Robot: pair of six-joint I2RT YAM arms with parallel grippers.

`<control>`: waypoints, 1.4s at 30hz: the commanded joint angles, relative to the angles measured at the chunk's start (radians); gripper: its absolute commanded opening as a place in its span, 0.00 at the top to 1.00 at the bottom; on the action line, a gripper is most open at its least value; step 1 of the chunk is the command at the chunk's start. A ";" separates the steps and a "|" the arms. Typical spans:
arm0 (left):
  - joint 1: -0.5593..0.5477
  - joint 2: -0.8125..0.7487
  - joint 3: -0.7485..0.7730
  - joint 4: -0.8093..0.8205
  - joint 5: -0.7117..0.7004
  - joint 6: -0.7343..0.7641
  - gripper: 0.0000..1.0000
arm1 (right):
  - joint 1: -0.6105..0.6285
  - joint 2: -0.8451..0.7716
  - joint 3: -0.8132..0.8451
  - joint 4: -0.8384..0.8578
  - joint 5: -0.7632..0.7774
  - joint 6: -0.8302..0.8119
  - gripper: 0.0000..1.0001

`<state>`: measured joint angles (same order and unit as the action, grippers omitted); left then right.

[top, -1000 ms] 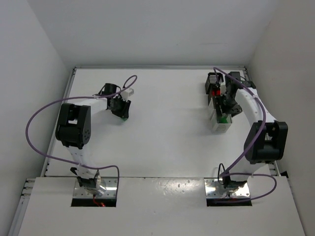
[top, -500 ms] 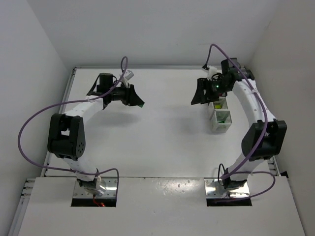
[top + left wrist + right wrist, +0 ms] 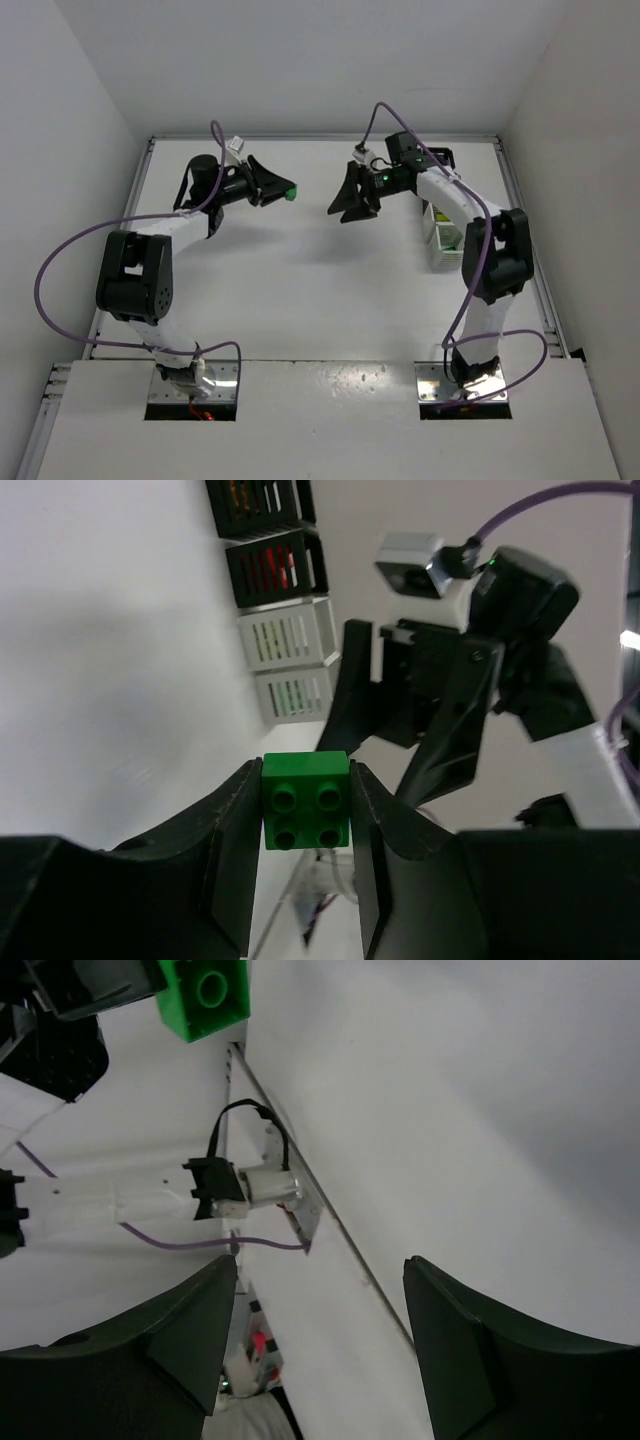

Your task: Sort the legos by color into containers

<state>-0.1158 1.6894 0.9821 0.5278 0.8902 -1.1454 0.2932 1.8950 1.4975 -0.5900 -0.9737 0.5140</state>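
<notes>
A dark green lego [image 3: 305,802] is pinched between the fingertips of my left gripper [image 3: 305,780], studs facing the camera. From above, this gripper [image 3: 281,190] hangs over the table's far middle with the lego [image 3: 290,193] at its tip. My right gripper [image 3: 346,203] faces it a short way to the right, open and empty. In the right wrist view the open gripper [image 3: 320,1345] points at the green lego [image 3: 205,995]. The containers [image 3: 285,635] stand in a row, two black and two white. The right arm hides part of the containers [image 3: 447,245] from above.
One black container [image 3: 275,568] shows red inside and the other black one [image 3: 255,505] shows orange. A metal rail [image 3: 290,1175] runs along the table's edge. White walls close in the table on three sides.
Both arms swung inward over the table's far middle and now face each other. The right gripper left the containers and stayed open. The left gripper kept the green lego.
</notes>
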 commanded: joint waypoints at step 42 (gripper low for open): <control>0.002 0.013 -0.166 0.322 -0.011 -0.574 1.00 | 0.192 0.305 0.297 0.498 -0.186 0.652 0.69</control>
<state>-0.1028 1.7149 0.8268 0.8242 0.8711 -1.7248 0.4728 2.2086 1.7580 -0.1497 -1.1358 1.1542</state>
